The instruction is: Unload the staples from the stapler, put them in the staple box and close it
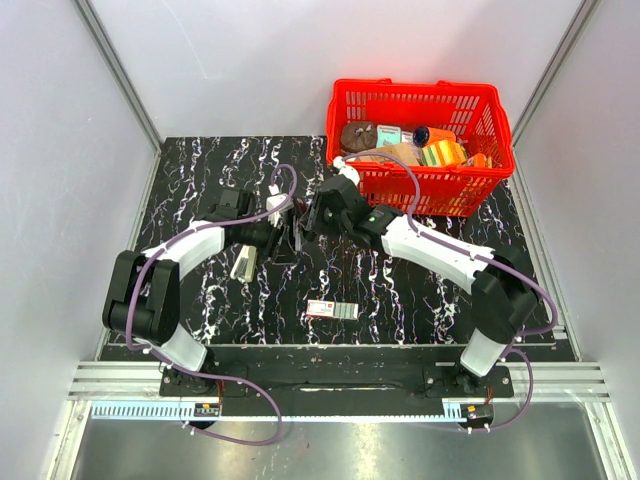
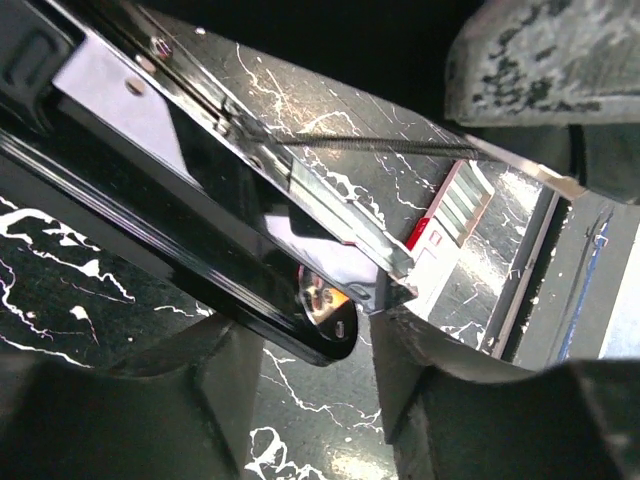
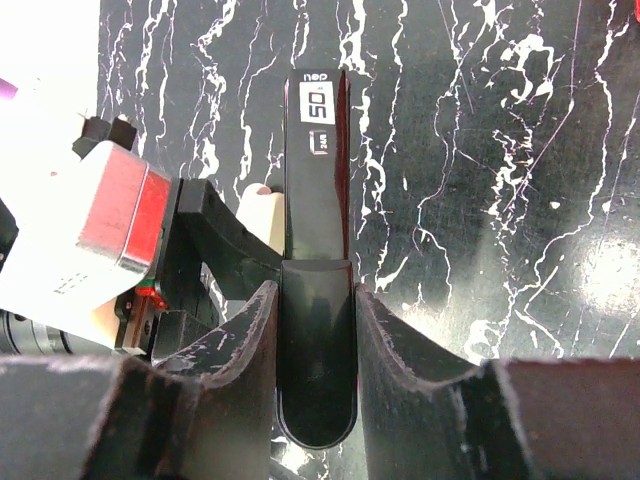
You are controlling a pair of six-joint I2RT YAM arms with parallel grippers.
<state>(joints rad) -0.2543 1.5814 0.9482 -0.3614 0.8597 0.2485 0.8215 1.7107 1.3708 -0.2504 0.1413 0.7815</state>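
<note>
R gripper (image 3: 317,300) clamps the black stapler (image 3: 318,170) by its top arm, jaws narrow. L gripper (image 2: 308,330) sits half-open round the metal staple rail (image 2: 330,205); can't tell if it grips.

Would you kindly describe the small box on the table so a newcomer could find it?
Start at the black marbled table. Near its front edge, midway across, lies the small box. Unlike the black stapler behind it, it is red and white.
</note>
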